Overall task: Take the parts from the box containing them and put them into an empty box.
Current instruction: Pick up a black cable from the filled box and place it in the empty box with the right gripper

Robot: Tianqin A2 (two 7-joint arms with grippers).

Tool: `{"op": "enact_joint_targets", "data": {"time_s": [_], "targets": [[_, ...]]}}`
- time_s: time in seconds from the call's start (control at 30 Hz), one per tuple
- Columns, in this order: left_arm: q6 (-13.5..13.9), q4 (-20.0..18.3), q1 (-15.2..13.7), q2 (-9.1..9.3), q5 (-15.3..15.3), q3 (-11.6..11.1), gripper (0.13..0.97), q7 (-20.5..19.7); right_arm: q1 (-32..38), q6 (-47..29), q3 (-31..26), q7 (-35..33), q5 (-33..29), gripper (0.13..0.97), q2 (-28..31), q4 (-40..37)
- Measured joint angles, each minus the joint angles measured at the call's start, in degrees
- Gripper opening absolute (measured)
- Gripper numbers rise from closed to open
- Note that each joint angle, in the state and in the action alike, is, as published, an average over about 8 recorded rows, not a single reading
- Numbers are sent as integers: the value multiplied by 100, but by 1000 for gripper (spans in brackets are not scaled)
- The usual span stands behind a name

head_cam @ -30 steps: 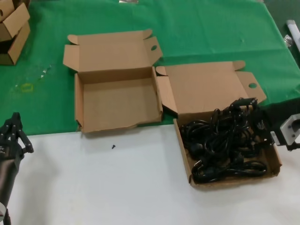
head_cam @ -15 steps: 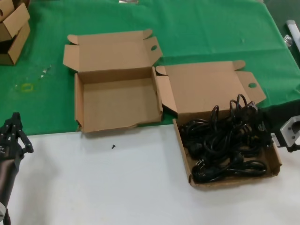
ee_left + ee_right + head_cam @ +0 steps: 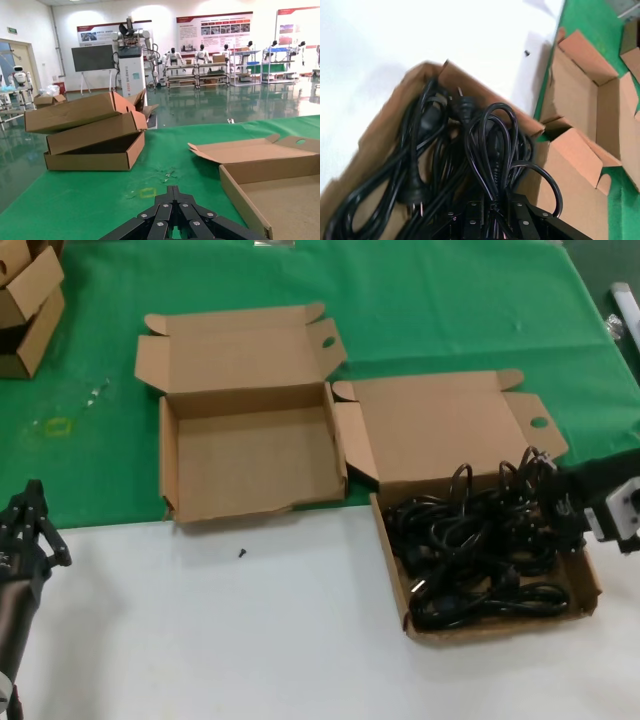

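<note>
Black power cords (image 3: pixel 478 552) lie tangled in the right-hand cardboard mailer box (image 3: pixel 590 590), their lower loops buried under one another, while the empty mailer box (image 3: pixel 170 465) sits open just beside it. Both rest where white tabletop (image 3: pixel 250 640) meets green cloth (image 3: pixel 450 300). At the full box's right edge, the right gripper (image 3: pixel 492 212) is clamped on several cord loops; the left gripper (image 3: pixel 172 220), jaws together, waits low at the table's left.

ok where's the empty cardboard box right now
In the head view the empty shallow brown cardboard box sits open at centre-left on the green cloth, directly left of the box holding black power cords.
</note>
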Motion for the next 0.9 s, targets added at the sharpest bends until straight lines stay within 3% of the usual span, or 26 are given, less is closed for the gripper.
{"op": "enact_joint_targets", "data": {"time_s": [0.43,0.9], "targets": [[0,0,0,0,0,0,143,0,186,-319,54,1538,4,216,231,548],[0,0,0,0,0,0,143,0,686,-193,-80,2048,-132,215,-307,611]]}}
